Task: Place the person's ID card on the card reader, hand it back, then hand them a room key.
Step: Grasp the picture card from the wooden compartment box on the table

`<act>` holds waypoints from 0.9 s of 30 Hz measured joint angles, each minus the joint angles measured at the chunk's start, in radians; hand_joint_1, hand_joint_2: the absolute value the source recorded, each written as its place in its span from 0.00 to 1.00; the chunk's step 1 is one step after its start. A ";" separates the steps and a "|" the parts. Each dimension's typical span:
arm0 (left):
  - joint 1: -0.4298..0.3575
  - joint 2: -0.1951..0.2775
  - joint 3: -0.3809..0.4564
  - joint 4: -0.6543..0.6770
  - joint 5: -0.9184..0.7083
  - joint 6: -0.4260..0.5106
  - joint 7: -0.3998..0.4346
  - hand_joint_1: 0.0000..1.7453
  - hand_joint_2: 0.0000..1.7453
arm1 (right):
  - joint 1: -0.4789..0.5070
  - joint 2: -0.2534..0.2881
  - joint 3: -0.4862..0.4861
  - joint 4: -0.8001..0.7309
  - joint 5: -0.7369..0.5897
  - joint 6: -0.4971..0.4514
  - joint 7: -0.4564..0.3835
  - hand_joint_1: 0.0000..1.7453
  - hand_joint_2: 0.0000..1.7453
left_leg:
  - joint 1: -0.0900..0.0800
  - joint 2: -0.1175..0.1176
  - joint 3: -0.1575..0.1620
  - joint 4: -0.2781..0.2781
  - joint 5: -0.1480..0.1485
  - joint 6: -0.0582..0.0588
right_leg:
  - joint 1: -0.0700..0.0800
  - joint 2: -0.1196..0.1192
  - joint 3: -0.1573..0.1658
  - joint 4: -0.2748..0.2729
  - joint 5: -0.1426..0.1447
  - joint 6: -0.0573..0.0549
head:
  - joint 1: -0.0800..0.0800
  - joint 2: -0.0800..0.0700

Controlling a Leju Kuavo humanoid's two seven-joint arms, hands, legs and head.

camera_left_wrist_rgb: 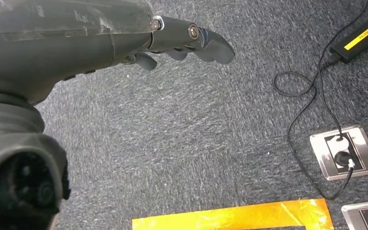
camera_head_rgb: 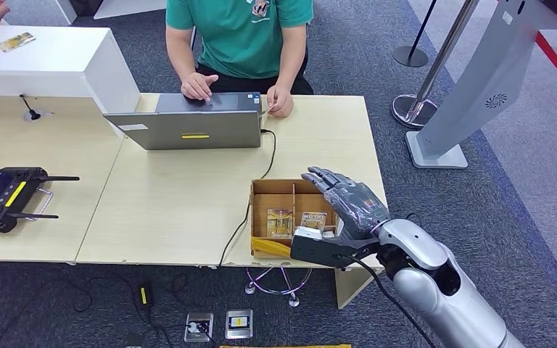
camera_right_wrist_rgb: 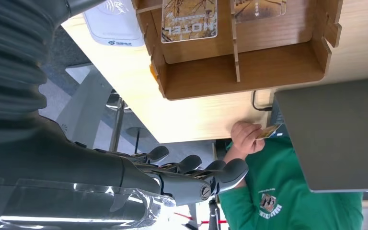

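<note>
A person in a green shirt (camera_head_rgb: 241,32) sits across the table and pinches a small card (camera_head_rgb: 264,112) beside the laptop; the same card (camera_right_wrist_rgb: 268,131) shows in the right wrist view. My right hand (camera_head_rgb: 348,201) hovers over the right side of a wooden divided box (camera_head_rgb: 261,190), fingers spread, holding nothing. Hotel key cards (camera_head_rgb: 281,221) lie in the box's near compartments, and one key card (camera_right_wrist_rgb: 189,21) reads "MOTEL". A white card reader (camera_right_wrist_rgb: 115,24) sits by the box at the table's near edge. My left hand (camera_left_wrist_rgb: 124,33) hangs over the carpet, empty, fingers loosely extended.
A grey laptop (camera_head_rgb: 196,125) stands open before the person, its cable running to the near edge. A black remote controller (camera_head_rgb: 7,197) lies on the left table. A white counter (camera_head_rgb: 51,61) carries another card (camera_head_rgb: 16,41). A stanchion base (camera_head_rgb: 412,109) and a kiosk stand (camera_head_rgb: 479,87) stand right.
</note>
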 joint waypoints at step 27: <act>0.001 0.013 -0.002 -0.001 -0.024 -0.021 0.000 0.00 0.00 | 0.015 0.006 0.012 0.100 0.081 -0.056 -0.005 0.00 1.00 | 0.000 0.000 0.000 0.000 0.000 0.000 | 0.000 0.000 0.000 0.000 0.000 0.000 | 0.000 0.000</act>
